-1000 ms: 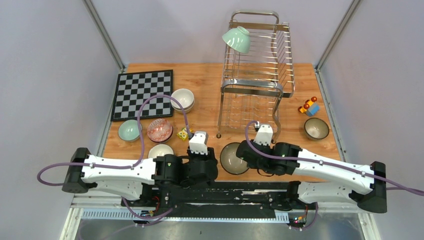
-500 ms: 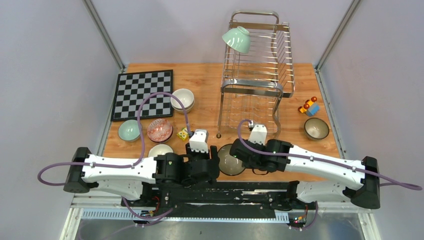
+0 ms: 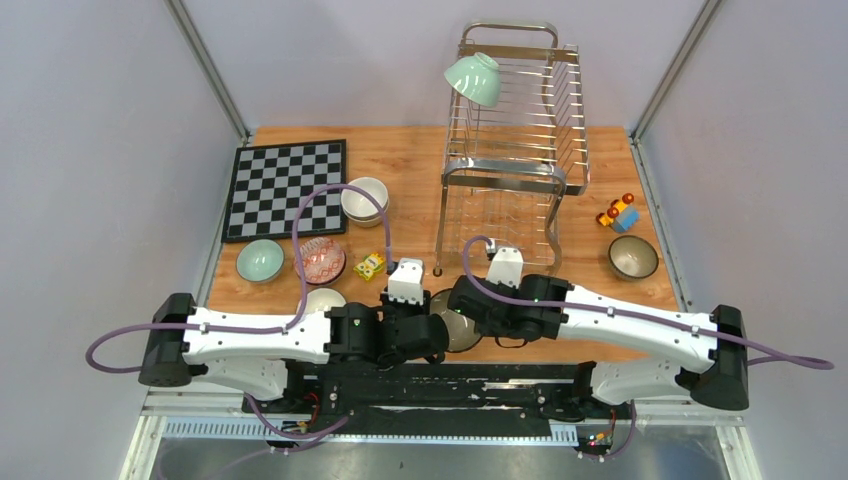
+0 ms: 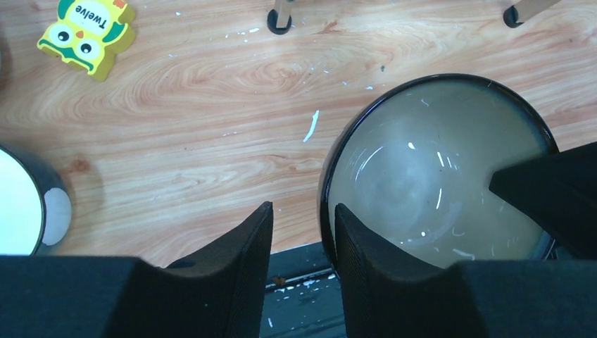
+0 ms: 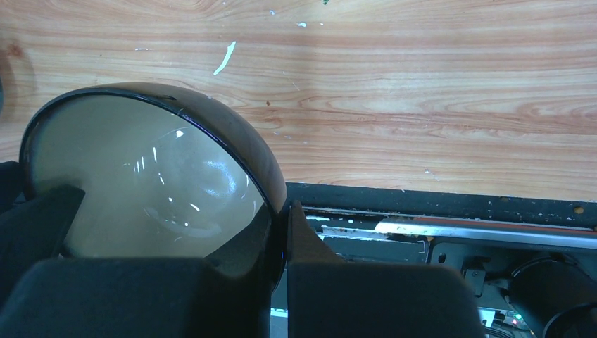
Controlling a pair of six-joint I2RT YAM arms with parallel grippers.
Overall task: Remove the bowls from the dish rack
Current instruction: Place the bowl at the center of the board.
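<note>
The right gripper (image 5: 285, 215) is clenched on the rim of a dark-rimmed, grey-glazed ceramic bowl (image 5: 155, 176), held tilted over the wooden tabletop's (image 4: 176, 105) near edge. The left gripper (image 4: 303, 215), jaws apart, sits at the opposite rim and should clamp firmly before the right releases.

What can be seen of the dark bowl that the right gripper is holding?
The dark bowl is round, glossy and ceramic-looking: black outside and rim, pale grey-beige inside, empty. It is mouth up at the near edge of the table. The right gripper pinches its wall, one finger inside. The left gripper stands open at the opposite rim.
</note>
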